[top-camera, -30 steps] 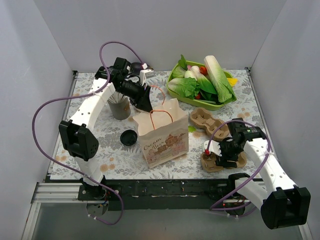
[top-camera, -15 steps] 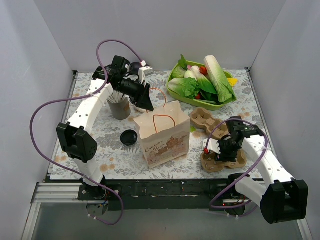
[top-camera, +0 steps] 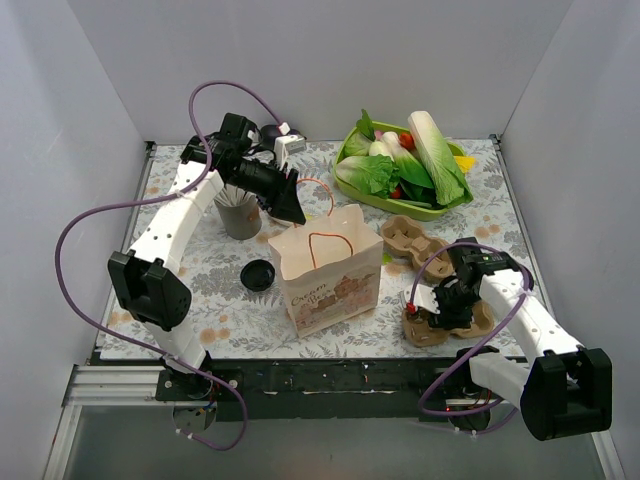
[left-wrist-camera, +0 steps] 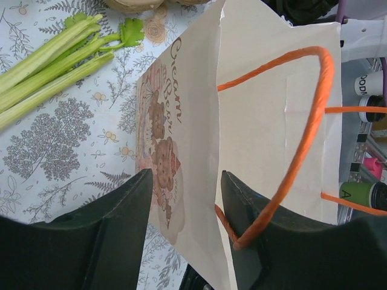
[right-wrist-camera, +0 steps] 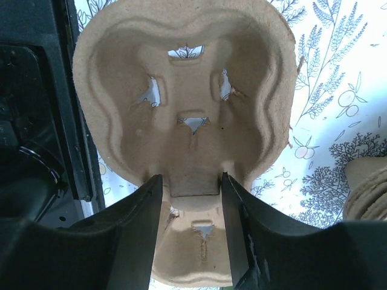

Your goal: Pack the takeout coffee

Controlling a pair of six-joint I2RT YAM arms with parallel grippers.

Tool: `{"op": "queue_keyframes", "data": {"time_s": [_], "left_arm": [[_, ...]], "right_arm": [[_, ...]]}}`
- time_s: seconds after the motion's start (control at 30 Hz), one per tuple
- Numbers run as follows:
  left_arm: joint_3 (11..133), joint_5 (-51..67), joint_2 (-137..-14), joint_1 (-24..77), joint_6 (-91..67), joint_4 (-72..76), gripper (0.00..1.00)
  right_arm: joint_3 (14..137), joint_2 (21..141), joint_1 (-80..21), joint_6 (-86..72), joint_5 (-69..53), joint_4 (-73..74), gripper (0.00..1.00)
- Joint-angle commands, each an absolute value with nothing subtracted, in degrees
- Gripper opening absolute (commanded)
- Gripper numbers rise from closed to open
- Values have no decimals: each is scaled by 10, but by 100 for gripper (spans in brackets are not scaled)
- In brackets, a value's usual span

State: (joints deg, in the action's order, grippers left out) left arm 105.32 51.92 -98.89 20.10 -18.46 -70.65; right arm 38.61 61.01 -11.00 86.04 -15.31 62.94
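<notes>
While the left gripper [left-wrist-camera: 185, 180] hangs at the far left corner of the white paper bag [top-camera: 328, 280], its black fingers are moderately parted. The bag's printed wall runs between them, and an orange handle [left-wrist-camera: 308, 133] crosses one fingertip. Brown script on the bag reads "Cream Bear" above a drawing of bears. The bag stands upright and open-mouthed in the middle of the flowered table [top-camera: 230, 310].

Only the left wrist view shows the celery stalks [left-wrist-camera: 54, 66] lying beside the bag. At its right margin is a green cylinder [left-wrist-camera: 360, 194] marked "A".

The right gripper [right-wrist-camera: 190, 178] is low over a brown pulp cup carrier [right-wrist-camera: 181, 72], with its fingers either side of the carrier's centre ridge. Whether they pinch it cannot be told. The carrier lies at the table's near edge, just beside the black front rail [right-wrist-camera: 36, 90]. Bare cloth lies between the carrier and the bag.

A second carrier [top-camera: 412, 240] sits farther back. A black lid [top-camera: 258, 274] lies left of the bag, near a grey cup of stirrers [top-camera: 238, 212].

Where the takeout coffee is cannot be told from any view.
</notes>
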Motion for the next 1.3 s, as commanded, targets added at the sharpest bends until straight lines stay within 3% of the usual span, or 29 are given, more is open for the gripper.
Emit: {"op": "queue_keyframes", "data": {"time_s": [0.0, 0.27, 0.37, 0.43, 0.53, 0.9, 1.13, 1.27], "left_arm": [[1046, 520, -952, 202, -185, -700, 49], [1051, 520, -955, 202, -189, -698, 49], [1054, 520, -955, 201, -189, -700, 49], [1058, 520, -954, 202, -189, -700, 50], [1071, 517, -953, 201, -191, -692, 58], [1105, 487, -909, 176, -287, -532, 66], [1092, 465, -880, 112, -358, -474, 67], [1071, 468, -865, 57, -391, -448, 67]], "right_arm": [[377, 613, -115, 877, -146, 626, 51], [369, 614, -118, 877, -134, 608, 49], [375, 617, -119, 875, -134, 614, 44], [382, 616, -119, 875, -135, 624, 35], [430, 614, -119, 860, -155, 659, 30], [846, 673, -120, 666, -297, 747, 24], [1097, 786, -121, 369, -461, 587, 19], [1125, 828, -124, 165, -623, 375, 12]]}}
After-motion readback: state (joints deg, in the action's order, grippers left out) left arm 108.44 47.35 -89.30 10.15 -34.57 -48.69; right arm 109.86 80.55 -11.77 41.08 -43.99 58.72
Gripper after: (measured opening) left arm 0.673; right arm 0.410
